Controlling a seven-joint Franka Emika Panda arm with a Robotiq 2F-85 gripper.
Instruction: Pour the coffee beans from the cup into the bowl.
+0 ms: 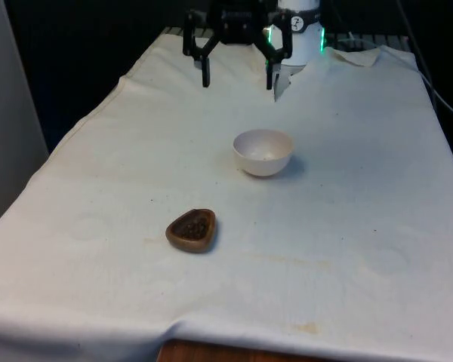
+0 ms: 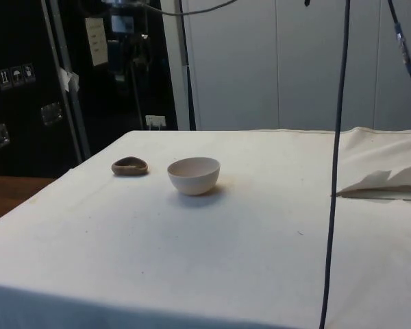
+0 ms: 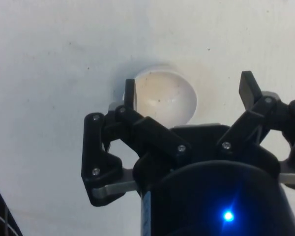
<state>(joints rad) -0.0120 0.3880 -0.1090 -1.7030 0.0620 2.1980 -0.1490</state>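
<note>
- While the gripper (image 1: 240,79) hangs above the far end of the table (image 1: 377,173), its two fingers (image 3: 130,96) are spread wide apart and hold nothing, touching nothing
- Cup (image 1: 192,230): a small brown, rounded-triangular dish, upright on the cloth, mouth facing up, dark coffee beans (image 1: 194,226) inside; its narrower corner points toward the front view's left and slightly away from the robot, with no marked long axis
- Bowl (image 1: 263,151): white, upright, mouth up, standing near the table's middle, farther from the camera than the cup and toward the front view's right; the two are apart, not touching
- Side view: cup (image 2: 129,166) sits just beside the bowl (image 2: 194,175), with a clear gap
- Wrist view: bowl (image 3: 164,96) lies below, between the spread fingertips, well beneath them
</note>
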